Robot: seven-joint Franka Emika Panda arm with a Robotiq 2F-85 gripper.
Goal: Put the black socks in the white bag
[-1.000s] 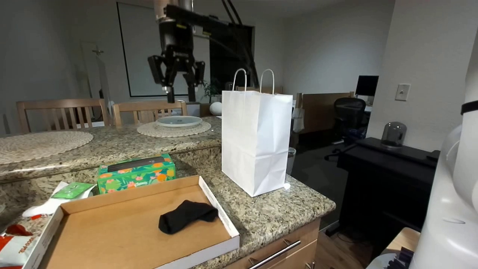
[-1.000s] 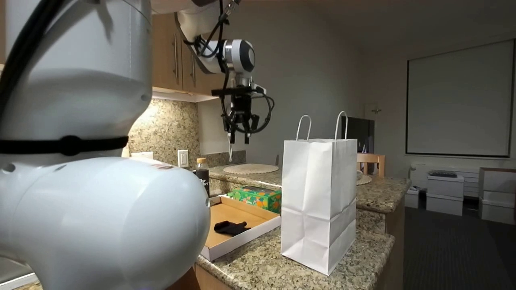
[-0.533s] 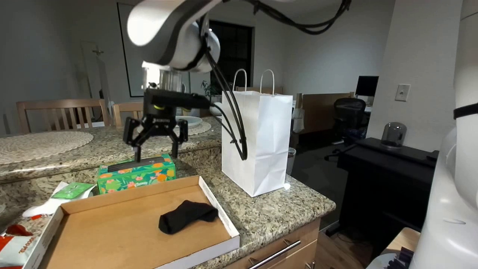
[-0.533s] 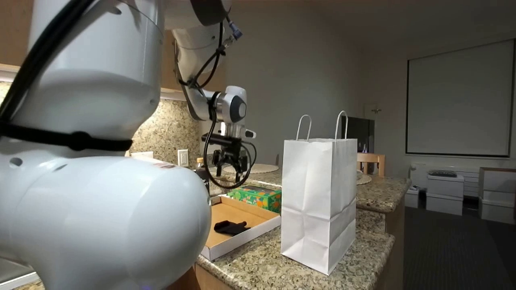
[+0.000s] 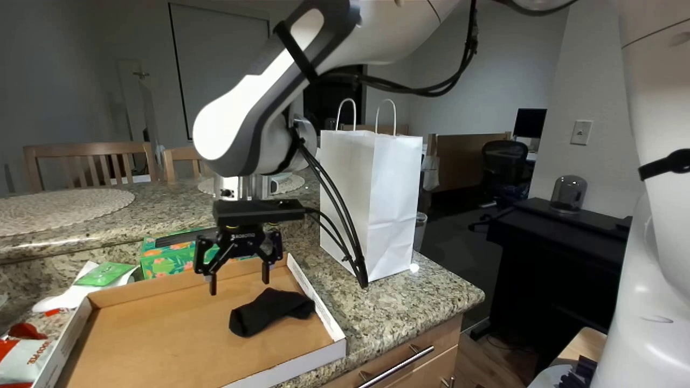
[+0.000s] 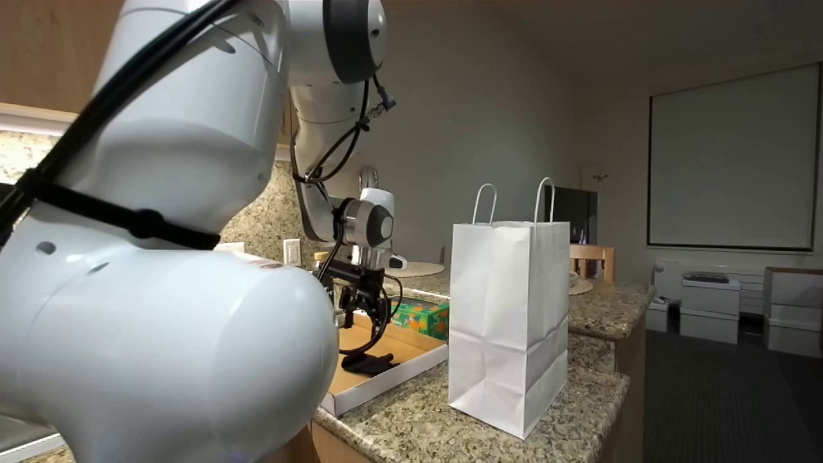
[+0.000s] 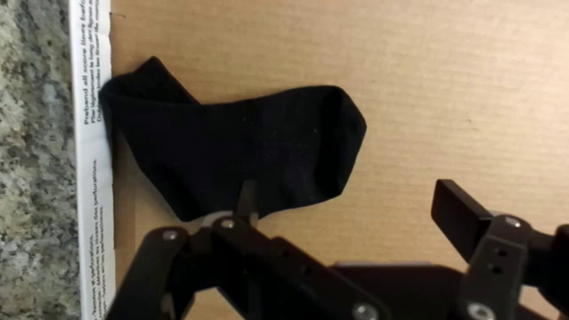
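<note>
A single black sock (image 5: 272, 312) lies folded over in a shallow cardboard tray (image 5: 167, 334), against the tray's side wall. The white bag (image 5: 372, 205) stands upright on the counter beside the tray, its loop handles up; its inside is hidden in both exterior views. Above the tray hangs my gripper (image 5: 239, 281), pointing down and open, just behind the sock in that view. In the wrist view, one finger (image 7: 246, 200) overlaps the edge of the sock (image 7: 249, 142), while the opposite finger (image 7: 460, 218) is over bare cardboard. Nothing is between the fingers.
Behind the tray stands a green flowered tissue box (image 5: 167, 264). Food packets (image 5: 32, 358) lie past the tray's left side. A raised granite ledge (image 5: 161, 202) with woven placemats (image 5: 59, 207) runs along the back. The arm's cable (image 5: 350, 242) hangs in front of the bag.
My gripper has come down from high above the ledge to low over the tray, near the sock. Its fingers have spread wider. The sock and the bag have not moved.
</note>
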